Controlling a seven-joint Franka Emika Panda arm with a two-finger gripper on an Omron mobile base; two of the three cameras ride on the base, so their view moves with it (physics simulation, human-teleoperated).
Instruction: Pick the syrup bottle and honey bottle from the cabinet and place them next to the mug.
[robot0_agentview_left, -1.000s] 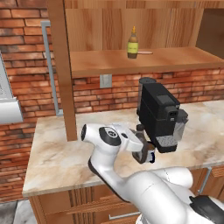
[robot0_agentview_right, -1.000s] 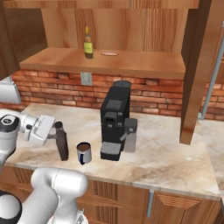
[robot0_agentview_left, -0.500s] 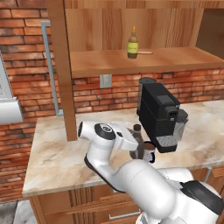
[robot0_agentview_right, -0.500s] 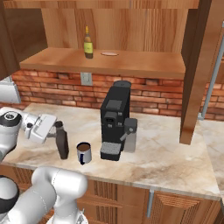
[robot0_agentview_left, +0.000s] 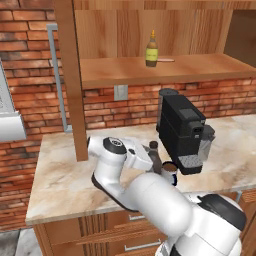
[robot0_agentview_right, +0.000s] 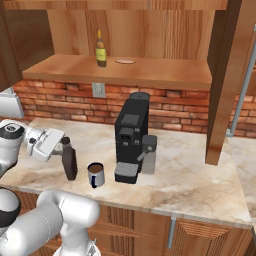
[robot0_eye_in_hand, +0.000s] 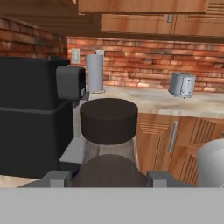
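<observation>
Dark brown syrup bottle stood upright on the counter between the gripper fingers, which flanked it partly spread; actual contact unclear. Mug sat just beyond; honey bottle remained well above, in the cabinet.

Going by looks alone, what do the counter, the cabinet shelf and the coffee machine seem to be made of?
The counter looks like polished marble: beige with pale veining. The cabinet shelf looks like smooth, warm brown wood with faint grain. The coffee machine looks like matt black plastic, perhaps with a grey metal drip tray.
</observation>
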